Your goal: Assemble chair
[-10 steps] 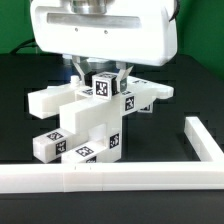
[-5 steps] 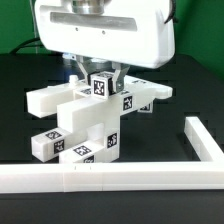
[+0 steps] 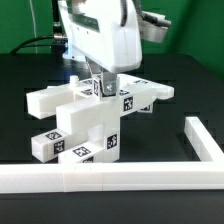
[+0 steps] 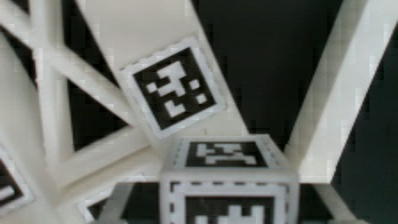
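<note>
Chair (image 3: 88, 125): partly assembled, white tagged pieces joined, stood on black desk (image 3: 15, 120), centre of exterior view frame. Pincer (image 3: 101, 84): gap narrow, fingers clamped on small tagged cube at upper middle of chair. White L-shaped rail (image 3: 120, 179): ran along lower edge and right side, apart from chair. Wrist view: small tagged cube sat in front of X-braced panel (image 4: 173, 90).
</note>
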Action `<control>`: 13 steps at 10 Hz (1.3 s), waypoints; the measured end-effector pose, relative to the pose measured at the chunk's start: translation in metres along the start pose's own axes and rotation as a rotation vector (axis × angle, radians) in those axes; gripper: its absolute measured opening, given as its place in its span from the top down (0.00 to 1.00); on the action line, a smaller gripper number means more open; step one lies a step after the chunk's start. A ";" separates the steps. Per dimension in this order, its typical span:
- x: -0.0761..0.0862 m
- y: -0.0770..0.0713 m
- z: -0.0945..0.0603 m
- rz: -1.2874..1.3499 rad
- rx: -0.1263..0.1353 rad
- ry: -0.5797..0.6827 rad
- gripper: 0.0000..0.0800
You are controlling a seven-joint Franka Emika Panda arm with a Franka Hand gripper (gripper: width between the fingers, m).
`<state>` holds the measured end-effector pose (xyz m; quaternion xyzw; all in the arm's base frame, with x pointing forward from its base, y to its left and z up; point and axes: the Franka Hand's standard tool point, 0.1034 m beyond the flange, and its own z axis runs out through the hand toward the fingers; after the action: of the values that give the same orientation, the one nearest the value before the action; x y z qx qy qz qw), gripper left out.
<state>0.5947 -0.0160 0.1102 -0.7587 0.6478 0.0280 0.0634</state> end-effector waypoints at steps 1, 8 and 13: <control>0.000 0.000 0.000 0.073 0.004 -0.006 0.64; -0.002 -0.001 0.002 0.486 0.013 -0.031 0.64; -0.003 -0.001 0.002 0.313 0.014 -0.029 0.19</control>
<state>0.5957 -0.0129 0.1082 -0.6473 0.7574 0.0439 0.0728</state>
